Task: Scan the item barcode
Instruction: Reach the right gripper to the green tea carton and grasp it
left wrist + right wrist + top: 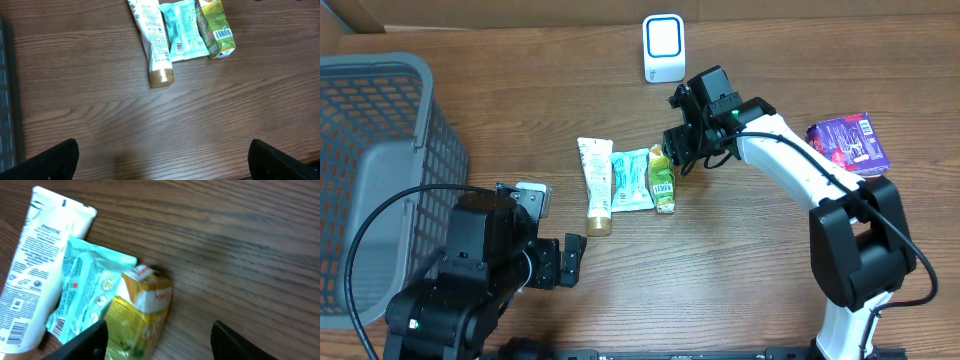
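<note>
The yellow carton [663, 182] is laid on the brown wooden counter [740, 290], beside a blue packet [632, 180]. The right gripper [159, 332] is seen just above it, fingers apart. The left gripper [162, 150] is spread wide.

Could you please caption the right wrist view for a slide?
Right gripper, jaws apart, over a yellow-green carton beside a teal packet and white tube on a wooden table.

soft even light, slight right-wrist blur
</note>
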Action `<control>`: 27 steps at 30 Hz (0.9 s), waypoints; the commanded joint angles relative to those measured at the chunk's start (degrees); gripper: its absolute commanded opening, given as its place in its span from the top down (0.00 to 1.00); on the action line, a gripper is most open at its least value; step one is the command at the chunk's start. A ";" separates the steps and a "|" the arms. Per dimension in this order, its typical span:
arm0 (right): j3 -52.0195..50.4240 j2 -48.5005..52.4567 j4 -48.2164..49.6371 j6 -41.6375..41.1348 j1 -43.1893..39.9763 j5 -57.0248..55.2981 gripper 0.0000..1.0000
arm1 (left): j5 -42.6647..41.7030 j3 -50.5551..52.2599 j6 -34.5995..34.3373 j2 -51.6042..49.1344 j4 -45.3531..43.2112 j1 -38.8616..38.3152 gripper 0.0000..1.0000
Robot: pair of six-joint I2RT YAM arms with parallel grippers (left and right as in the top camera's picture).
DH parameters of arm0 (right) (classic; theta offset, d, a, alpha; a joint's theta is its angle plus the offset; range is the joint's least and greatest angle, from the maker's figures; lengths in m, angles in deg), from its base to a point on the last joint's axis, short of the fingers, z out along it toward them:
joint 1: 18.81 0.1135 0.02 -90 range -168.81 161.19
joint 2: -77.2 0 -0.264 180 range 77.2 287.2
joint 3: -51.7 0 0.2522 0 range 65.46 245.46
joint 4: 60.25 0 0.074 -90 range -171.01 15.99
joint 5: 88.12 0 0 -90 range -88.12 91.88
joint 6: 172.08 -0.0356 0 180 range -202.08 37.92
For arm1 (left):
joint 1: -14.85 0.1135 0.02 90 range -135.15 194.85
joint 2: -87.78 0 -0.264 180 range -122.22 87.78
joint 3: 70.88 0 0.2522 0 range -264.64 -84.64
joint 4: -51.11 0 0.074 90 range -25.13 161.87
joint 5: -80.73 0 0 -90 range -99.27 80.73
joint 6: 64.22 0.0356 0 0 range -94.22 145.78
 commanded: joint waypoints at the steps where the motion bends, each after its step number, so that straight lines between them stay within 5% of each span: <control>1: 1.03 3.17 2.12 -1.25 -0.13 4.63 0.37 | 0.63 -0.09 -0.57 -0.09 -0.15 0.26 0.00; 12: 0.61 5.38 -1.16 -10.54 -0.11 9.35 0.58 | 0.63 -0.09 -0.57 -0.09 -0.15 0.26 0.00; 20: 0.17 5.38 -2.10 -13.44 -0.11 8.85 0.96 | 0.63 -0.09 -0.57 -0.09 -0.15 0.26 0.01; 27: 4.07 3.15 -10.43 -13.62 -0.81 -5.20 0.96 | 0.63 -0.09 -0.57 -0.09 -0.15 0.26 0.00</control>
